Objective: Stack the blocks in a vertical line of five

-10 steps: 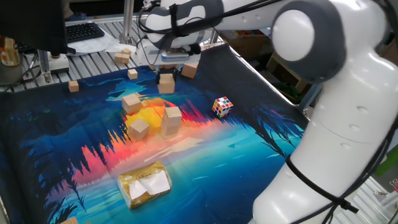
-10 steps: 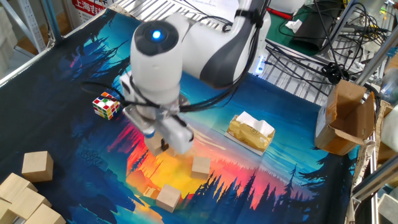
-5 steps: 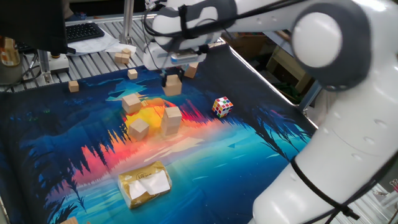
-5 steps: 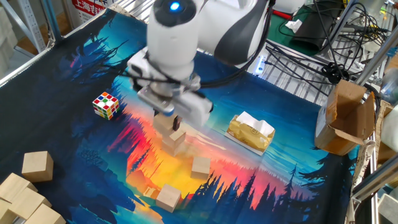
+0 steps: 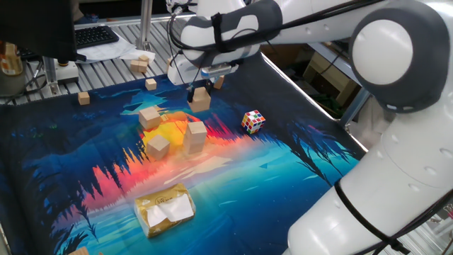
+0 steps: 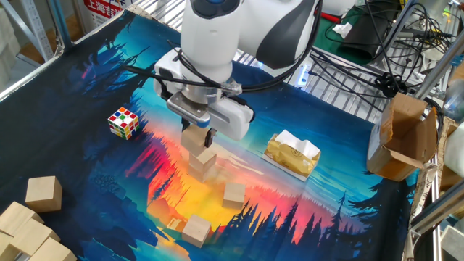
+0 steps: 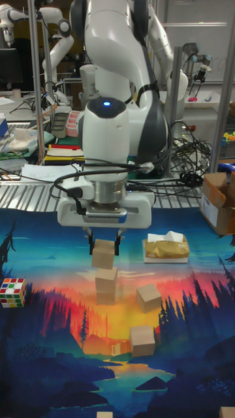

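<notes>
Above the worktop (image 7: 39, 366), the gripper (image 7: 104, 249) pinches one wooden block (image 7: 103, 254) over a stack of two blocks on the mat, well clear of it. Two more blocks (image 7: 149, 297) (image 7: 142, 340) lie nearby; a puzzle cube (image 7: 13, 292) sits apart.

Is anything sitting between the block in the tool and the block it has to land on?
Nothing visible. The tool holds a block above the standing stack of two blocks; a gap of about a block's height separates them. The two loose blocks lie off to the side.
</notes>
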Available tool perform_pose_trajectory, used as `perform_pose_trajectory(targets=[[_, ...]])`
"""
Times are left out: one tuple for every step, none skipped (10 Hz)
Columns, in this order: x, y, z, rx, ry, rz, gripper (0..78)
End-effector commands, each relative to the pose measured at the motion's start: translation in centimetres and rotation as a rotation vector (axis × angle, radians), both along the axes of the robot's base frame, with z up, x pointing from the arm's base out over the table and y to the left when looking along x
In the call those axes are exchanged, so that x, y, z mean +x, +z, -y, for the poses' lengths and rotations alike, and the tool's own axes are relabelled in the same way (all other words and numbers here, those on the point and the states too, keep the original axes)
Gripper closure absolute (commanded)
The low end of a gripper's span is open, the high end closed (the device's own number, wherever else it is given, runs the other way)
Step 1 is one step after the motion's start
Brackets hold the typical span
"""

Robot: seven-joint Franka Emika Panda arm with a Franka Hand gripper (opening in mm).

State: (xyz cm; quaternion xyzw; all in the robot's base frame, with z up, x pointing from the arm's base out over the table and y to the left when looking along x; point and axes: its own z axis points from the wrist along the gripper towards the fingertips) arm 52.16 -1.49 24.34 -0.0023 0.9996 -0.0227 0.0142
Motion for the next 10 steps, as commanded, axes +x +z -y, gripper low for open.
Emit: perform_pose_trajectory(targets=[[-0.7,-0.9,0.1,0.003,-0.006,0.016,76.4],[-0.8,-1.0,0.2,0.005,-0.006,0.017,76.4],[-0.8,-1.2,0.2,0.01,-0.007,0.011,76.4],[-0.7,-1.3,0.2,0.01,-0.007,0.011,76.4],[-0.8,-1.4,0.2,0.013,-0.006,0.007,76.4],[-1.1,-1.6,0.2,0.018,-0.003,0.004,76.4],[-1.1,-1.6,0.2,0.018,-0.003,0.004,76.4],[-1.8,-2.5,0.0,0.028,-0.007,0.011,76.4],[-2.2,-3.0,-0.1,0.029,-0.009,0.015,76.4],[-2.3,-3.2,-0.2,0.029,-0.01,0.016,76.4]])
